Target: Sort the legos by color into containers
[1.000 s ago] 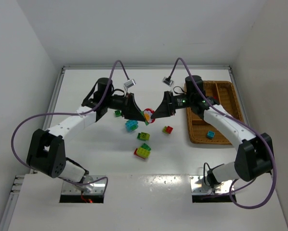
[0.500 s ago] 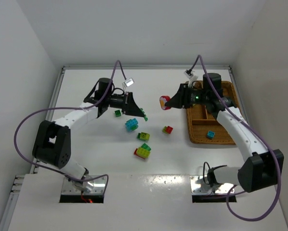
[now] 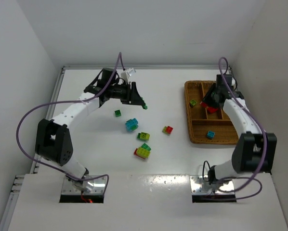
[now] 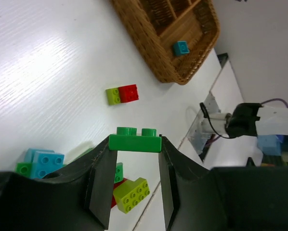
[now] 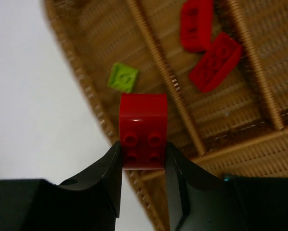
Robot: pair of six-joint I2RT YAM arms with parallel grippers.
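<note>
My left gripper [image 3: 142, 104] hangs over the table's far middle, shut on a green lego [image 4: 134, 140] clamped across its fingertips. Over the wicker tray [image 3: 188, 122], my right gripper [image 3: 209, 103] is shut on a red lego [image 5: 143, 129], held above the divider between two containers. Two red legos [image 5: 204, 45] lie in one container and a yellow-green piece [image 5: 124, 77] in the one beside it. A cyan lego [image 3: 210, 134] lies in the tray's near container. Loose on the table are a cyan lego [image 3: 131, 124], a red and yellow-green pair [image 3: 167, 129] and a mixed cluster [image 3: 143, 151].
A small green brick [image 3: 117, 113] and a green and yellow-green one [image 3: 143, 136] also lie on the white table. The tray stands at the right, near the side wall. Both arm bases sit at the near edge.
The grippers were together at mid-table; they separated. My right arm swung right over the tray with the red lego. My left gripper drew back a little with the green one.
</note>
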